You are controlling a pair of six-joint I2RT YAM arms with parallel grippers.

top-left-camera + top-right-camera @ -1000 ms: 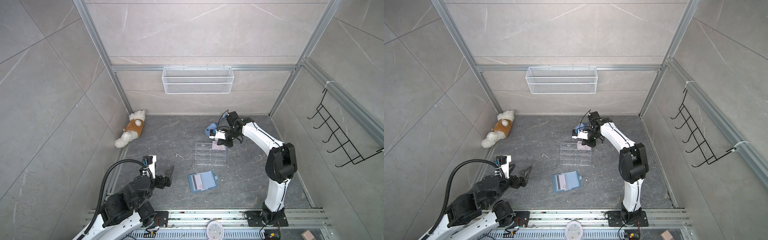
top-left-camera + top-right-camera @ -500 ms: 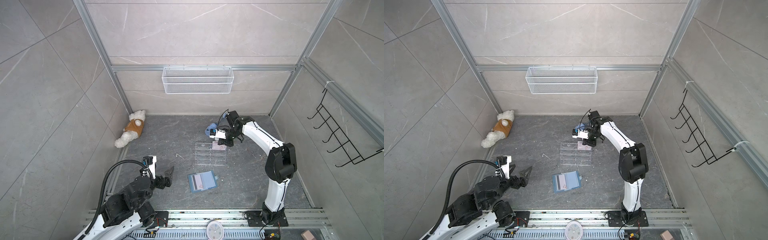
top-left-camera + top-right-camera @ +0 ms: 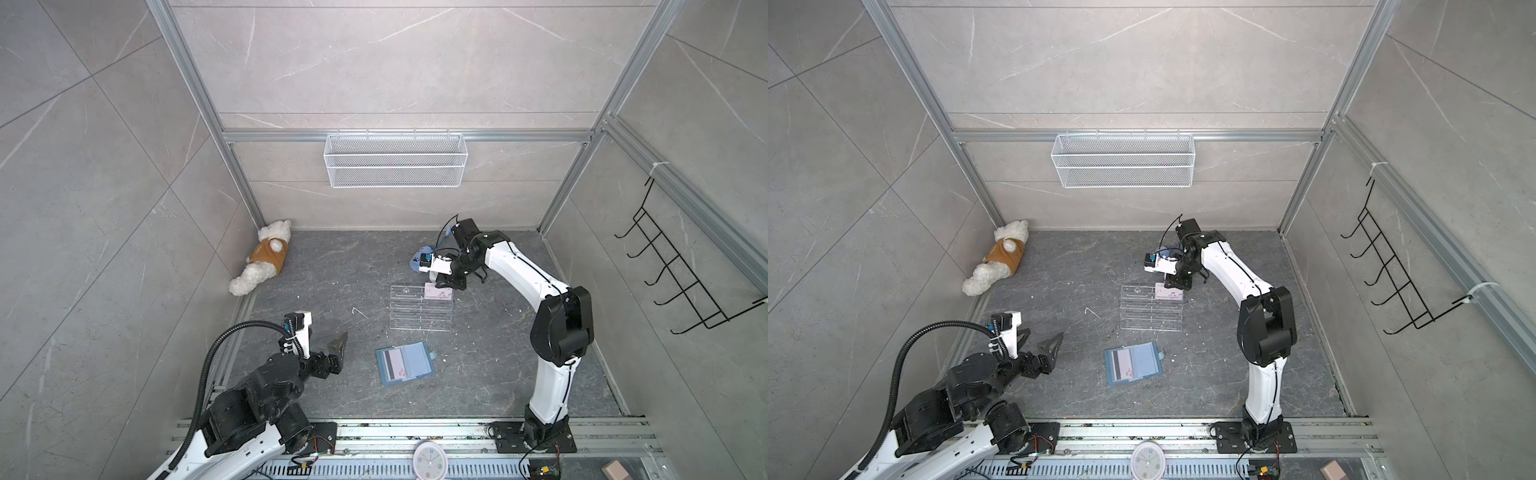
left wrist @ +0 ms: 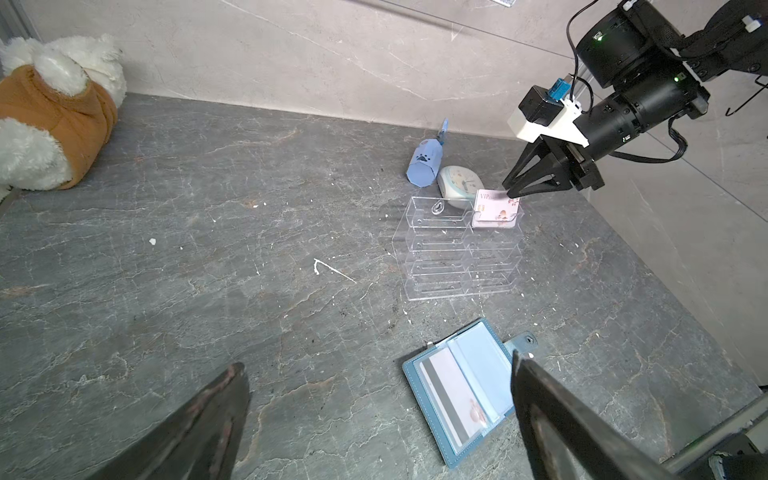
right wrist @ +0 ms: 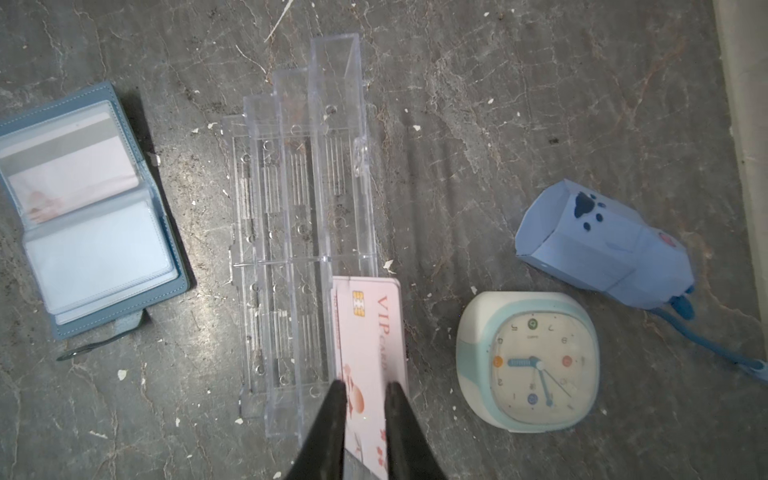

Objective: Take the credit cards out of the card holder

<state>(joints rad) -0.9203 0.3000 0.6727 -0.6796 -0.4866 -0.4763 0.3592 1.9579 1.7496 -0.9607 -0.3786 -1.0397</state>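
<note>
The card holder (image 3: 405, 363) (image 5: 83, 208) lies open on the dark floor, a dusty-blue folder with clear sleeves. One credit card (image 4: 451, 399) (image 5: 70, 166) sits in its sleeve, dark stripe showing. A second pink credit card (image 3: 438, 294) (image 5: 368, 332) stands in the top tier of the clear acrylic rack (image 3: 419, 311). My right gripper (image 5: 365, 384) (image 3: 1173, 286) hangs over that card's end, jaws slightly apart, open, the card face showing between them. My left gripper (image 4: 378, 359) (image 3: 1040, 336) is wide open and empty, left of the card holder.
A pale blue clock (image 5: 528, 361) and a blue paper box (image 5: 602, 249) lie just behind the rack. A plush toy (image 3: 266, 262) rests in the far left corner. A wire basket (image 3: 395, 160) hangs on the back wall. Another clock (image 3: 430, 459) sits at the front rail.
The right gripper's jaws have parted slightly around the pink card in the rack. Both arms have hardly moved, and the left gripper has stayed wide open.
</note>
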